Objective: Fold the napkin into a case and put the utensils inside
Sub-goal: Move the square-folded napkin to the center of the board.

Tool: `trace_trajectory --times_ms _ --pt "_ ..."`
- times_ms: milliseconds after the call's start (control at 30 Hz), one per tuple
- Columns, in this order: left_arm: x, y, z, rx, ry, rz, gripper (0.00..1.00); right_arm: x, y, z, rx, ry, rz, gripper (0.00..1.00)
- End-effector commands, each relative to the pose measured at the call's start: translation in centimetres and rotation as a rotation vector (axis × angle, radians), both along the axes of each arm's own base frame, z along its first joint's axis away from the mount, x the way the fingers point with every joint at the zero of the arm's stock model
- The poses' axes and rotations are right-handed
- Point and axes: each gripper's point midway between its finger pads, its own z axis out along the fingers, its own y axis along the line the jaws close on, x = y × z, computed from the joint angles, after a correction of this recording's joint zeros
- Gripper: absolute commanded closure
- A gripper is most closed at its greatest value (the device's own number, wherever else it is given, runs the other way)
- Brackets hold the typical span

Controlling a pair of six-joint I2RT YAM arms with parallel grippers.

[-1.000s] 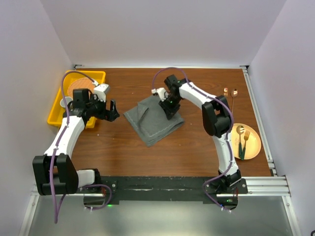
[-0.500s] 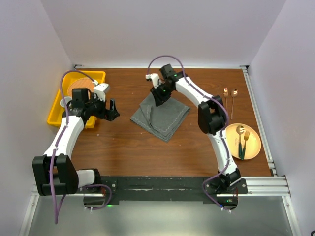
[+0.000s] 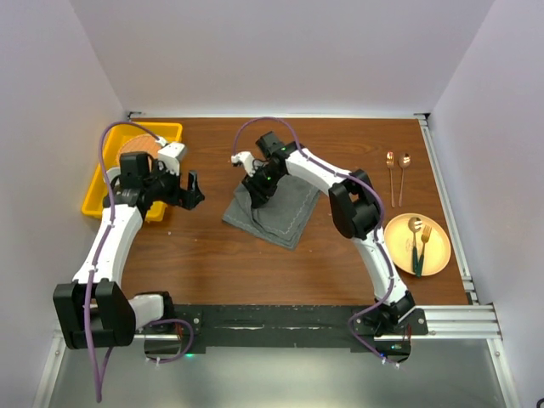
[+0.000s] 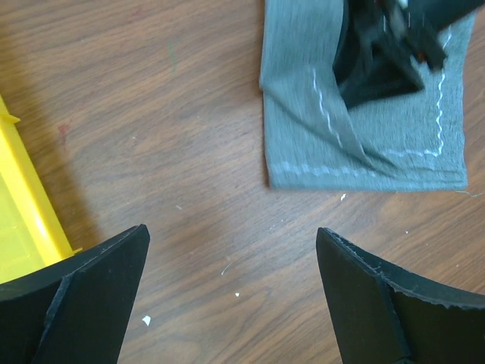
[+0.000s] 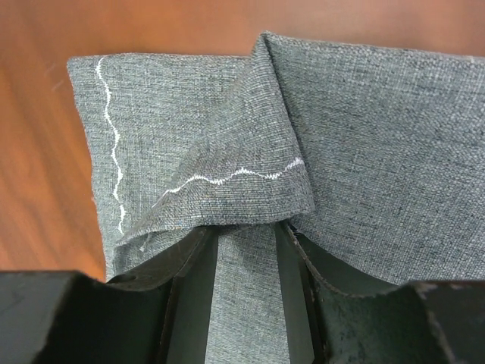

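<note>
Counter (image 3: 212,255) of brown wood carries everything you are working with. Your napkin (image 3: 285,217) lies folded into a rough grey square midway between the left and right edges, somewhat nearer the far edge, with its pale stitched hem showing along two sides. One flap is turned back over the upper layer and not lying flat.

Your yellow bin (image 3: 98,200) sits in the far left corner with a round brownish item inside. Your round yellow-orange plate (image 3: 442,255) rests by the right edge, closer to the near edge.

Your right gripper (image 5: 246,231) is down on the napkin's left part. Its fingers (image 5: 189,288) stand partly apart with a strip of cloth filling the gap. The turned-back flap drapes across their tips. You cannot tell whether they pinch the cloth or merely straddle it.

Your left gripper (image 4: 233,235) hangs above bare counter between the bin and the napkin, jaws spread wide, with nothing between them. From its wrist camera you see the napkin's corner ahead and the bin's wall at the left.

Your utensils (image 3: 398,166) are well apart from the napkin. A copper fork and a copper spoon lie side by side near the right edge, beyond the plate. Two more pieces with dark handles lie on the plate.
</note>
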Motion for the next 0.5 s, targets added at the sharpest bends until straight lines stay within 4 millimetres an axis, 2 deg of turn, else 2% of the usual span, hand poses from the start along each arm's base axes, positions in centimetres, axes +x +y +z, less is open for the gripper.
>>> trace_trajectory --times_ms 0,67,100,167,200,233,300,333,400,433,467 --pt "-0.8 0.7 1.2 -0.008 -0.029 0.04 0.02 -8.8 -0.1 -1.5 -0.064 0.039 0.389 0.59" --pt "-1.2 1.0 1.0 -0.02 -0.017 0.057 0.02 -10.8 -1.2 -2.2 -0.104 0.034 0.483 0.59" --pt "-1.4 1.2 0.6 -0.024 -0.007 0.067 0.02 -11.0 -1.4 -2.0 -0.103 -0.007 0.542 0.58" --pt "-1.6 1.5 0.3 -0.034 0.001 0.081 0.02 -11.2 -1.2 -0.5 -0.083 -0.058 0.575 0.54" --pt "-1.8 1.6 -0.1 -0.043 0.014 0.09 0.02 -11.2 -0.8 0.4 -0.06 -0.069 0.577 0.49" --pt "-1.8 1.7 -0.2 -0.045 0.014 0.092 0.02 -11.0 -0.3 2.5 -0.031 -0.096 0.574 0.46" --pt "-2.0 1.9 -0.8 -0.053 0.03 0.091 0.01 -11.1 0.3 5.1 0.016 -0.109 0.559 0.4" --pt "-1.9 1.9 -0.9 -0.056 0.031 0.086 0.01 -11.1 0.5 7.6 0.049 -0.153 0.552 0.37" --pt "-1.9 1.6 -1.3 -0.072 0.032 0.037 0.03 -11.6 0.0 9.8 0.087 -0.172 0.537 0.36" --pt "-1.9 1.3 -1.2 -0.075 0.027 0.003 0.04 -12.2 -0.8 9.9 0.088 -0.161 0.532 0.36" --pt "-1.8 0.9 -1.3 -0.082 0.027 -0.035 0.05 -12.4 -1.8 11.7 0.105 -0.187 0.516 0.36"
